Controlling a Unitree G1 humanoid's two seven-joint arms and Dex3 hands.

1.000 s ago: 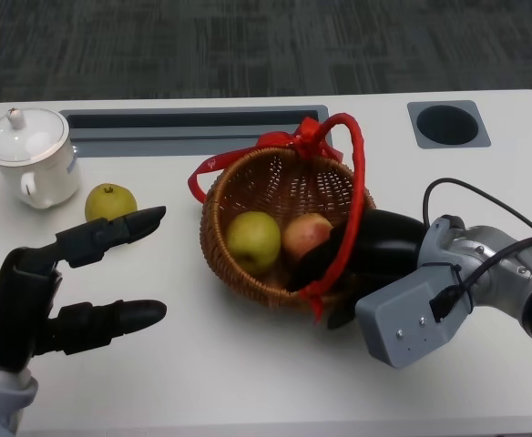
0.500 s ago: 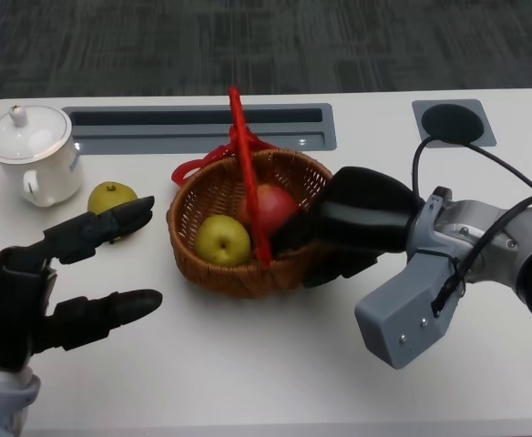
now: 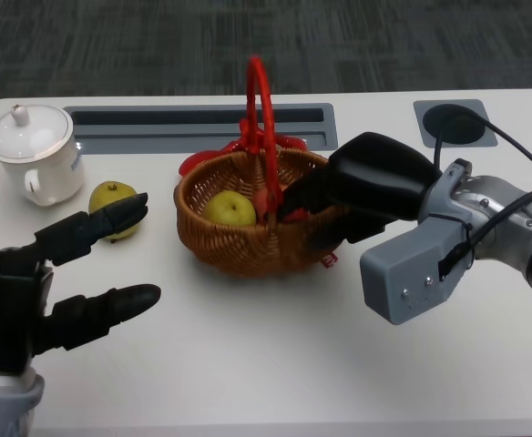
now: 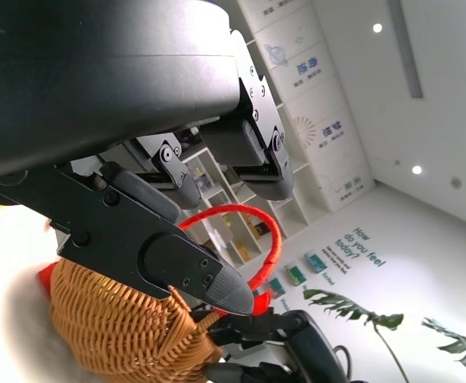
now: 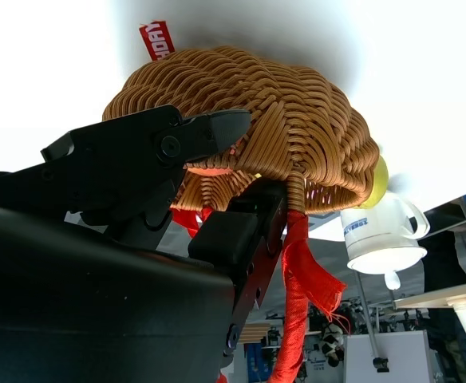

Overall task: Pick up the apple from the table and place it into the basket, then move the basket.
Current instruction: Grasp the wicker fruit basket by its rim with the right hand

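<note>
The wicker basket (image 3: 248, 241) stands mid-table with its red handle (image 3: 261, 118) upright. Inside lies a yellow-green apple (image 3: 229, 208); a red fruit (image 3: 268, 202) beside it is mostly hidden by the handle and my fingers. My right hand (image 3: 362, 187) grips the basket's right rim, fingers over the edge; the right wrist view shows those fingers (image 5: 157, 148) against the weave (image 5: 289, 112). A second yellow-green apple (image 3: 109, 195) sits on the table left of the basket. My left hand (image 3: 61, 278) hovers open near it, one fingertip overlapping the apple. The left wrist view shows the basket (image 4: 113, 327) beyond its fingers (image 4: 161, 255).
A white lidded cup (image 3: 32, 155) stands at the far left, just behind the loose apple. A grey recessed slot (image 3: 202, 127) runs along the back, and a round hole (image 3: 455, 123) lies at the back right. A black cable (image 3: 512, 173) loops over my right forearm.
My right hand has carried the basket leftward and a little farther back. The handle swung from tilted to upright. The left hand has barely moved.
</note>
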